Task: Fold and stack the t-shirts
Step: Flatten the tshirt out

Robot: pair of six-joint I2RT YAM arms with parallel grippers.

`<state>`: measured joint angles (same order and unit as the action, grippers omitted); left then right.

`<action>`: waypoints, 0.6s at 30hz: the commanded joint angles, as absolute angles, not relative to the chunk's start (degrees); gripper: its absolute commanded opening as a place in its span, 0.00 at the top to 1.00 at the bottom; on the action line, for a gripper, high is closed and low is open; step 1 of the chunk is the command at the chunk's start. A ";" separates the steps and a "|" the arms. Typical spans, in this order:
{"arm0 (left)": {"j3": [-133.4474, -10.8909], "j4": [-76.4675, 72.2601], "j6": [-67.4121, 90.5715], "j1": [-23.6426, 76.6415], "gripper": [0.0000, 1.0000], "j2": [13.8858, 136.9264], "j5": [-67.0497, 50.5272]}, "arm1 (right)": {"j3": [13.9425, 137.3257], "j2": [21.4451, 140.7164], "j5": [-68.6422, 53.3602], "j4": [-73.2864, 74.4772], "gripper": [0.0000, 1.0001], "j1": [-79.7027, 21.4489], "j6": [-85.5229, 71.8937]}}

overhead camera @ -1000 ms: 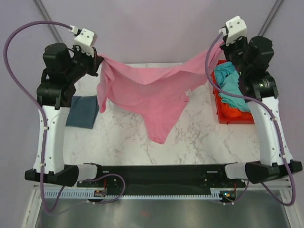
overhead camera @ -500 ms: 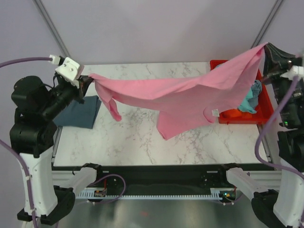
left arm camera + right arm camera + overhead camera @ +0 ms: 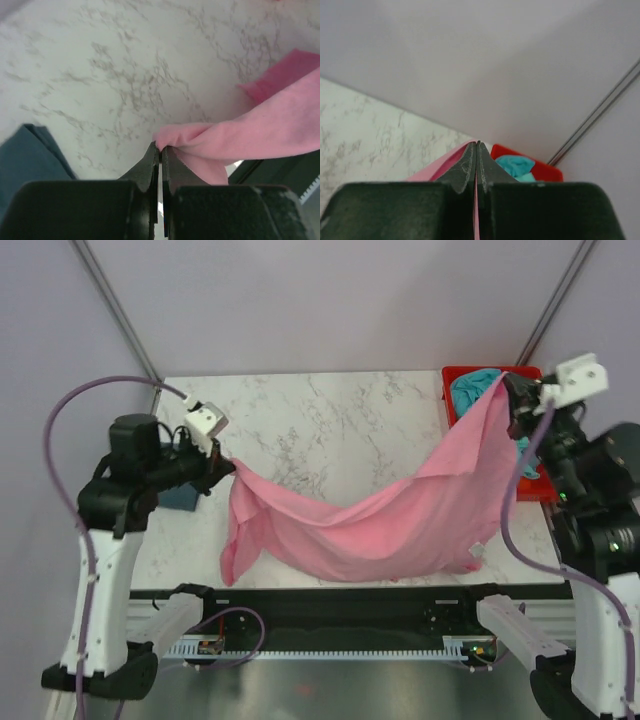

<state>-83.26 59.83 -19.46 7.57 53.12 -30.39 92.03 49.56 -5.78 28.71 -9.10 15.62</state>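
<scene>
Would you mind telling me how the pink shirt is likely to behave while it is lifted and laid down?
Probably very floppy: the pink shirt sags in a deep curve between its two held corners. Likely light, since thin pinches of cloth carry it. It may bunch on landing, as its loose left side hangs in folds.

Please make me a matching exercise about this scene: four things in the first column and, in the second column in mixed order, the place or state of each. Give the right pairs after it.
Things:
1. pink t-shirt
2. slate-blue t-shirt
3. turquoise t-shirt
4. red crate

Places or states:
A. standing at the far right corner of the table
B. pinched at two ends, sagging in between
C. lying on the table's left side
D. bunched up inside a container

Pairs: 1-B, 2-C, 3-D, 4-A
</scene>
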 commanded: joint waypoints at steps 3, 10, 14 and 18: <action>-70.26 59.24 -22.41 7.38 0.98 60.98 -32.08 | 79.91 58.95 -7.74 19.01 1.00 -8.88 14.85; -64.60 39.66 -24.26 7.38 0.98 79.49 -24.96 | 76.46 79.43 -6.51 10.03 1.00 -8.96 13.71; -69.51 35.33 -23.29 7.30 0.95 92.61 -22.59 | 79.96 92.68 -4.93 6.68 1.00 -8.96 14.41; -77.43 31.47 -18.20 6.33 0.53 97.82 -18.54 | 86.47 100.62 -4.48 8.17 1.00 -9.75 15.91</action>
<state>-71.26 39.03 -20.69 7.25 98.00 -21.93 79.29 98.41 -5.21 12.45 -9.23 14.96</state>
